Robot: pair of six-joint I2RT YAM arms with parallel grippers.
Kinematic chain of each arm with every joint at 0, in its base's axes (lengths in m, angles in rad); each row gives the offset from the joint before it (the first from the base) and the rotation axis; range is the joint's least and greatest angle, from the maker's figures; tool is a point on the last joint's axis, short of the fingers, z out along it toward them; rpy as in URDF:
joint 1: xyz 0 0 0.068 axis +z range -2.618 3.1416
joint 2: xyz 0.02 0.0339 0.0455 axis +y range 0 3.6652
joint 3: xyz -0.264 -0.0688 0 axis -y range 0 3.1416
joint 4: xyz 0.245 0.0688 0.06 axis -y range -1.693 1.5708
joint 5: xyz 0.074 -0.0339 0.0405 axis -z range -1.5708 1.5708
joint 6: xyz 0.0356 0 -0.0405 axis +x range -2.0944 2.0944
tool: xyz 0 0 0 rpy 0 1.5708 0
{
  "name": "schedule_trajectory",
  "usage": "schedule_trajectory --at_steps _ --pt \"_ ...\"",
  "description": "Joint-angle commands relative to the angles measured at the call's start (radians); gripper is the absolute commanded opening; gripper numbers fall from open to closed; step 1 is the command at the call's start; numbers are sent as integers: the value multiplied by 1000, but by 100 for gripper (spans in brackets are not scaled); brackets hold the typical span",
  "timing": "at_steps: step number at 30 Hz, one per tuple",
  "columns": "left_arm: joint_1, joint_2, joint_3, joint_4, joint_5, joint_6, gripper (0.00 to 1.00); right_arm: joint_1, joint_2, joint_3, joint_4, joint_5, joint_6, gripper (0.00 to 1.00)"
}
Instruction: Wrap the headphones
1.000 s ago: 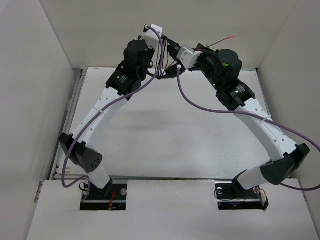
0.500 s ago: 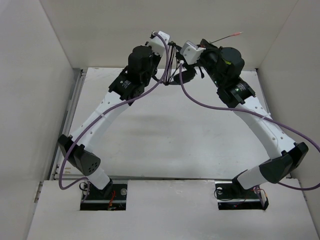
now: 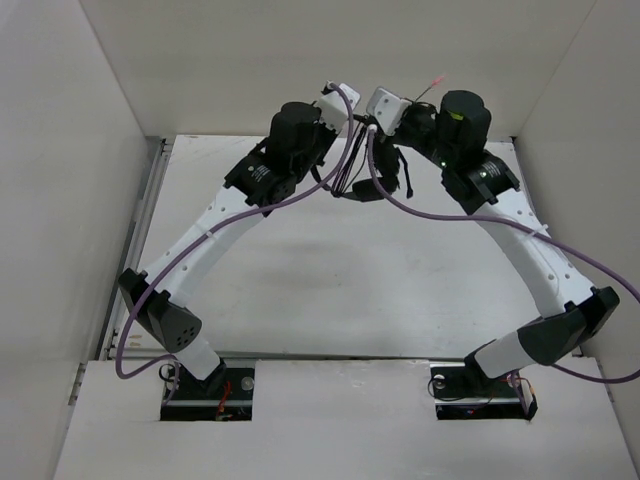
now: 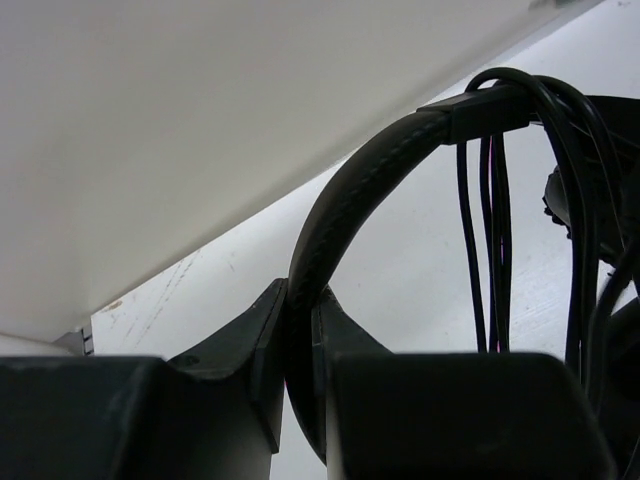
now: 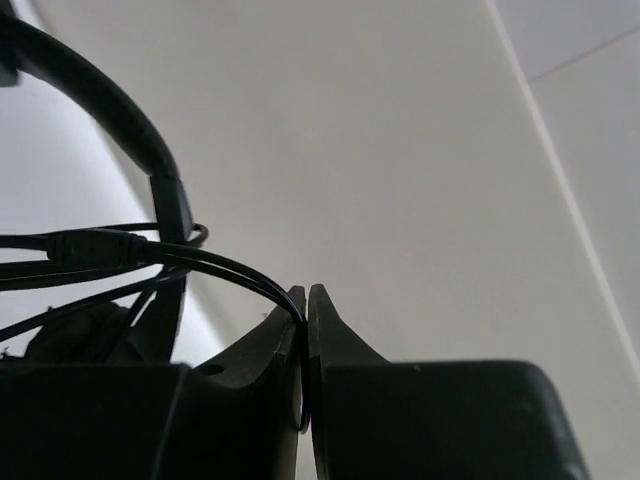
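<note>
Here the left tool [image 4: 300, 300] is clenched on the headband [image 4: 350, 190] of the headphones [image 3: 362, 186]. The band rises from between its fingers and arches to the right, where several strands of cord [image 4: 487, 250] hang from it. The right tool [image 5: 305, 298] is pinched on one strand of that cord, which runs off leftward from its fingertips. Both arms reach far forward and lean inward, wrists nearly meeting, so the headphones hang below and between the two tools. A reddish wire tip [image 3: 437, 78] sticks up beside the right wrist. The back wall [image 3: 300, 60] stands close behind the tools. The worktop [image 3: 330, 270] spreads out on their near side.
</note>
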Motion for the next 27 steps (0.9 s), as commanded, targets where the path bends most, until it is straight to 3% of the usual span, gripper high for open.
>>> schedule_trajectory --at_steps 1,5,15,22,27 --pt "0 -79 32 5 63 -38 0 -63 -18 72 -134 -241 164 12" --pt "-9 -93 35 -26 113 -59 0 -125 -12 37 -182 -440 276 12" --pt "-6 -115 127 -167 360 -154 0 -242 -3 -32 -168 -691 443 16" --pt "58 -81 221 -323 619 -289 0 -319 0 -35 -218 -1009 630 32" --pt "119 -81 199 -340 722 -369 0 -389 2 -48 -205 -1175 796 38"
